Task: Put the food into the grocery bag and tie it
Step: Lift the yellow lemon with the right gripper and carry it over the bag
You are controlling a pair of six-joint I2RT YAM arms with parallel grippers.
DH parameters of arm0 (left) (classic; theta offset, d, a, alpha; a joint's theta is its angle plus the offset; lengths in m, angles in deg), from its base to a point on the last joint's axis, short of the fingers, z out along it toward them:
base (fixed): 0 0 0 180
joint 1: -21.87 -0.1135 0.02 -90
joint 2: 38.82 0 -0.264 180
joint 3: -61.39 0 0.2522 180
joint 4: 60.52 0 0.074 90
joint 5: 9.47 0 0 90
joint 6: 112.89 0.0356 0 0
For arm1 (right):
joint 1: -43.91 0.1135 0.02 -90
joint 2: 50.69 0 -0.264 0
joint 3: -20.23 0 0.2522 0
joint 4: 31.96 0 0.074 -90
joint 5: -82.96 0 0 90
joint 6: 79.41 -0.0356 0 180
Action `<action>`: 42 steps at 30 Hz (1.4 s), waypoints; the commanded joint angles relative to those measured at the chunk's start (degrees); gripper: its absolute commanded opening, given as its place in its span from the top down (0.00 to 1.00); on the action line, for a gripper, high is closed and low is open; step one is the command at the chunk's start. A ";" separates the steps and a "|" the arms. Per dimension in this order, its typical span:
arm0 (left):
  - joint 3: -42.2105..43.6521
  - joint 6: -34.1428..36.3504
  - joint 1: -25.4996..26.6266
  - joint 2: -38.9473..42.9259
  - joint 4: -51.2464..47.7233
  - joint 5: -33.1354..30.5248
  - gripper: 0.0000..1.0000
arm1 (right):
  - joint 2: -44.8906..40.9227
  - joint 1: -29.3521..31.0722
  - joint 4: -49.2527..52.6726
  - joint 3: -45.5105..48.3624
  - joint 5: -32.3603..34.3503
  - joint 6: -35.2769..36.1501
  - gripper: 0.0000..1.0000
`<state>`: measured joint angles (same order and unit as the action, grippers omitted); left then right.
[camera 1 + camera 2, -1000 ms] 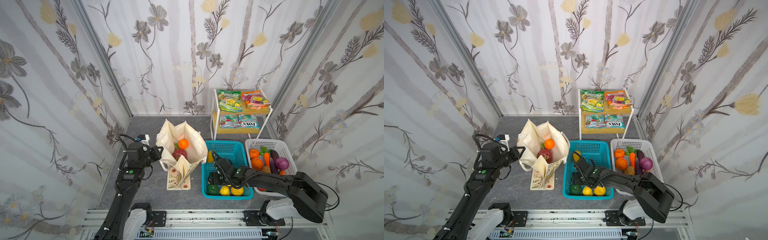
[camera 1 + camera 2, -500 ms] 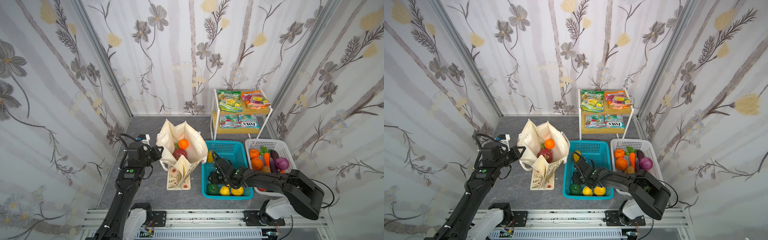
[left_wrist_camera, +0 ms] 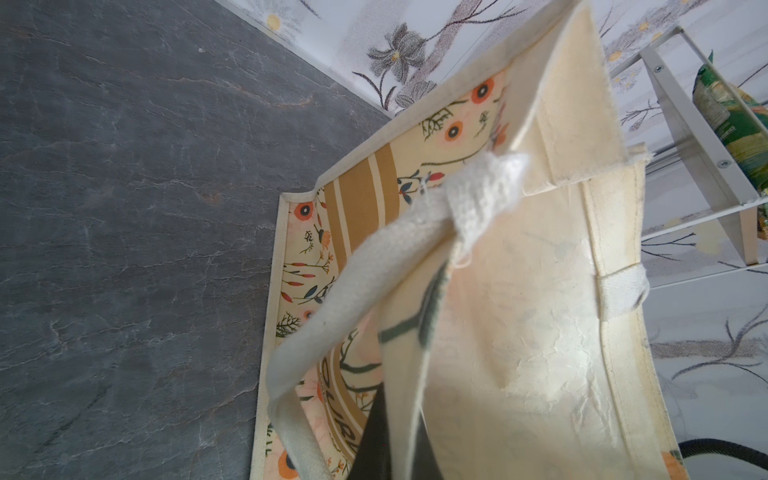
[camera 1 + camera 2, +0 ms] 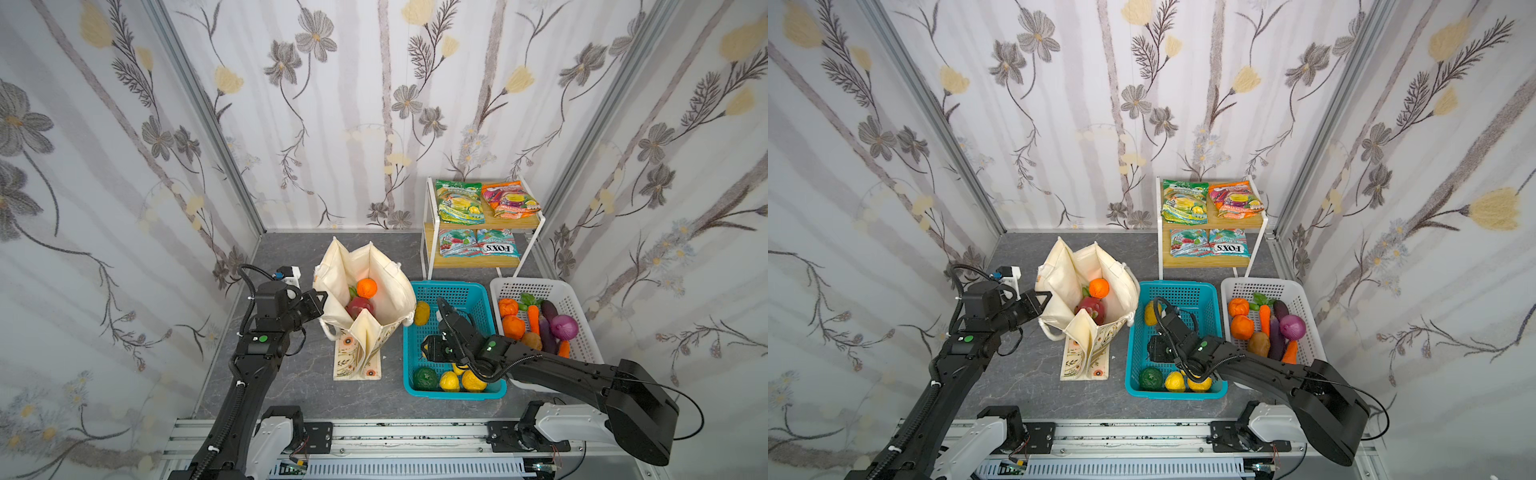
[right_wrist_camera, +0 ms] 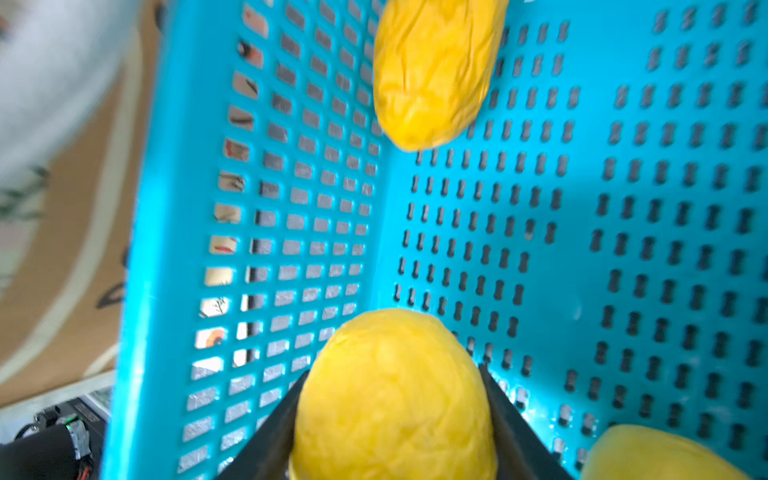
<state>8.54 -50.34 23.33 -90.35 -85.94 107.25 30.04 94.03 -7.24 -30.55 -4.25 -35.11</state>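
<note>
The left gripper (image 4: 321, 296) had its jaws clenched on the rim of the grocery bag (image 4: 388, 282), which stood open on the desk (image 4: 299, 386); the right gripper (image 5: 392, 382), inside the teal basket (image 5: 623, 208), had its jaws grasping a yellow lemon (image 5: 395, 428)

We see a dark grey, stone-patterned tabletop (image 4: 291, 374). Near its middle stands a cream canvas tote bag with floral print (image 4: 353, 266), its mouth open. Just beside it at 3 o'clock sits a teal perforated plastic basket (image 4: 453, 285), then close beside that a white perforated plastic basket (image 4: 536, 291). At 1 o'clock, by the back wall, stands a white metal-framed rack with two wooden shelves (image 4: 478, 261).
</note>
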 commanded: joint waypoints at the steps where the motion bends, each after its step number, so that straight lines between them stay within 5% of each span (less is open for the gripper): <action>1: -0.29 -0.34 0.04 -0.32 -0.12 -0.70 1.00 | -1.88 -0.86 1.14 -2.11 3.63 2.97 0.43; 17: -2.28 3.24 0.04 -3.04 -0.17 2.21 1.00 | -11.36 -2.36 5.19 -17.63 19.17 14.02 0.43; 25: -2.47 4.58 0.04 -5.21 -0.12 4.32 1.00 | 1.17 6.45 3.21 -32.13 24.79 22.52 0.42; 37: -2.77 3.83 0.04 -3.40 -0.20 2.87 1.00 | 25.41 10.79 4.73 -51.39 15.80 26.54 0.41; 42: -3.27 3.16 0.04 -3.36 -0.14 3.17 1.00 | 28.52 10.07 4.91 -52.00 9.36 25.43 0.41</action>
<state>5.85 -46.90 23.33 -93.91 -86.37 110.77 57.93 104.50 -2.35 -82.31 10.22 -9.47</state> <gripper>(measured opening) 0.051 0.592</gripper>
